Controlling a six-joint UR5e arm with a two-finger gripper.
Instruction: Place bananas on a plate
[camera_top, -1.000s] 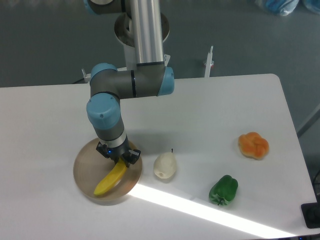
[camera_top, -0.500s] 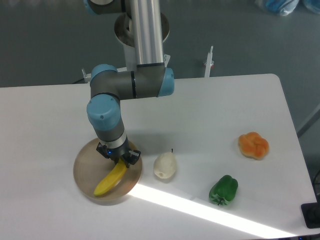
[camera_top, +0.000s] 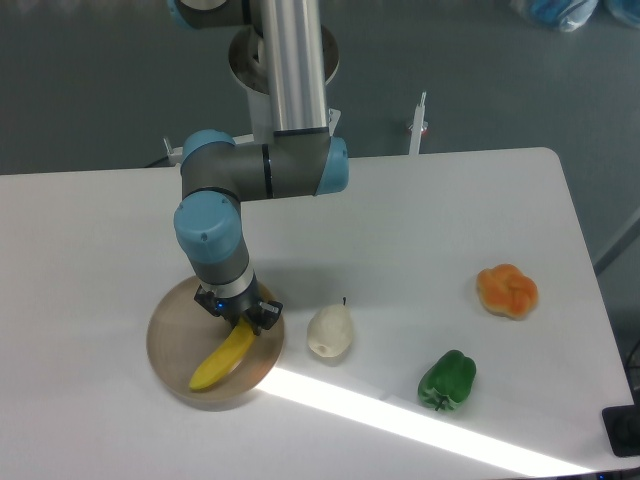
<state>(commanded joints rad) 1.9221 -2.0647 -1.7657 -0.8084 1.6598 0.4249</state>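
White table (camera_top: 420, 220) bears tan plate (camera_top: 165, 345) holding curved yellow banana (camera_top: 222, 357).

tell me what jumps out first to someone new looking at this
The gripper is low over the plate at the table's front left, at the upper end of the banana lying on it. To the right are a pale pear, a green pepper and an orange pepper.
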